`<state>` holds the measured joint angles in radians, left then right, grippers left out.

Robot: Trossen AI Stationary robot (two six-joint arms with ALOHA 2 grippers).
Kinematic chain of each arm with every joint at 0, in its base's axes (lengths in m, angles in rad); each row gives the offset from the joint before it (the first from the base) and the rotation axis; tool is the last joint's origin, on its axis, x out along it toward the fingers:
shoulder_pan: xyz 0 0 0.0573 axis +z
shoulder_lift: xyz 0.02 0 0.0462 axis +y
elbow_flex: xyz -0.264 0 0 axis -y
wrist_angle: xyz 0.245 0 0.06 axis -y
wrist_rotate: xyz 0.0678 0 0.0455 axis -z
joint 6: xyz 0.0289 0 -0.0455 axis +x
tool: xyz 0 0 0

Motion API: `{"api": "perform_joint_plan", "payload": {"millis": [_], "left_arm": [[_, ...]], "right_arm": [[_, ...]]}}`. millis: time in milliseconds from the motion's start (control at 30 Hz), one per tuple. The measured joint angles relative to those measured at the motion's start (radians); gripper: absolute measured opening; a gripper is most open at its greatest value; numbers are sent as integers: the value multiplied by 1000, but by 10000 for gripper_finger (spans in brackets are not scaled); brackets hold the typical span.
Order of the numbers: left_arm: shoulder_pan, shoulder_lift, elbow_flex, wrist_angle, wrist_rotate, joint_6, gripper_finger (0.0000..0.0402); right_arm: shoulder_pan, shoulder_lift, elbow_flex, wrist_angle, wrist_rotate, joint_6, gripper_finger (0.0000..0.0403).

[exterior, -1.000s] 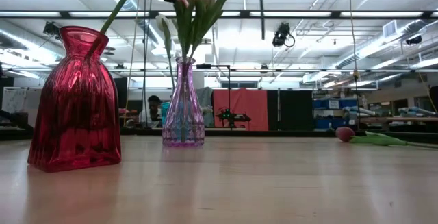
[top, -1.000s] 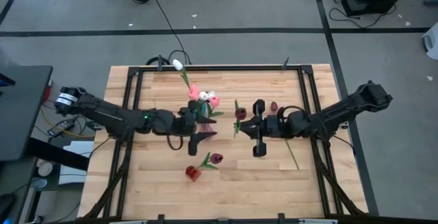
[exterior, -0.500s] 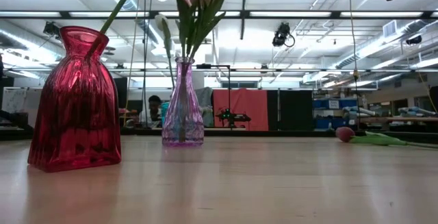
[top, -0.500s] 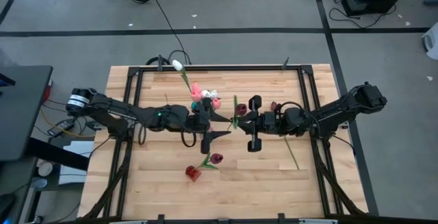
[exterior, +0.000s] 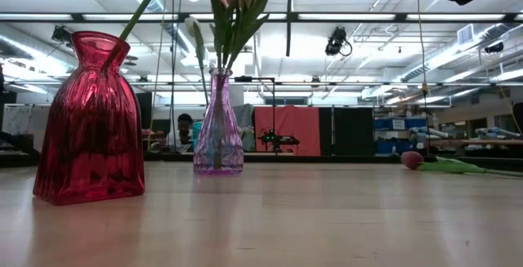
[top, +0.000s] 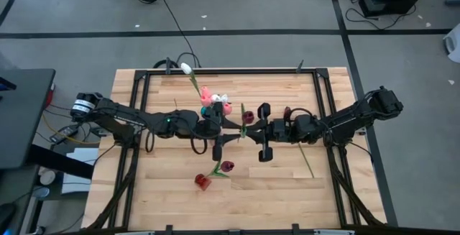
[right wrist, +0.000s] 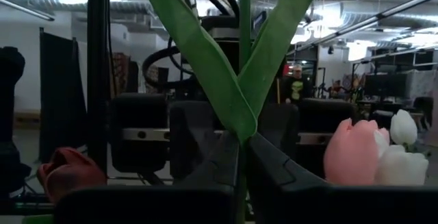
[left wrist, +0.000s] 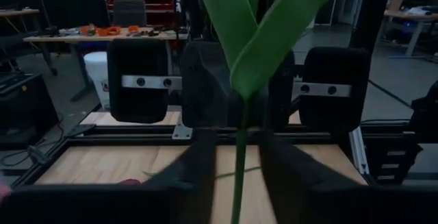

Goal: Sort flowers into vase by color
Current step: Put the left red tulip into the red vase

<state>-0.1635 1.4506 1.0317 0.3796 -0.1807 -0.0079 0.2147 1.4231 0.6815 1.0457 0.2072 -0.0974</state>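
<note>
- Wooden table [top: 158,185] seen from above, both dark arms reaching in to meet at its middle.
- Right gripper [top: 251,129] just right of centre, fingers [right wrist: 270,162] clamped together on the thin green stem of a maroon tulip [top: 247,115], held upright, with two long leaves spreading above the grip.
- Left gripper [top: 228,131] directly facing it from the left, fingers [left wrist: 198,162] apart on either side of the same stem [left wrist: 239,162], not closed on it.
- Slim purple vase [exterior: 218,128] just left of the held flower and slightly farther back, holding pink tulips [top: 205,95] and white tulips [top: 221,98]; one white tulip [top: 186,67] leaning out toward the far edge.
- Squat red vase [exterior: 90,120] nearer and to the left, well apart from the purple one, with a dark maroon tulip [top: 227,166] leaning out of it.
- Loose tulip [exterior: 412,159] lying flat on the right side of the table, beyond the right gripper.
</note>
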Motion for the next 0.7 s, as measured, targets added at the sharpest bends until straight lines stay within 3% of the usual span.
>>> {"api": "perform_joint_plan", "payload": {"millis": [167,433,700], "left_arm": [[3,0,0,-6,0,8,15],[-12,-25,-2,-21,26,46,4],[-67,-184,-4,-187,48,68,3]], "right_arm": [[9,0,0,-1,2,1,36],[48,-25,0,-32,2,1,84],[116,-182,0,-216,-3,-7,122]]}}
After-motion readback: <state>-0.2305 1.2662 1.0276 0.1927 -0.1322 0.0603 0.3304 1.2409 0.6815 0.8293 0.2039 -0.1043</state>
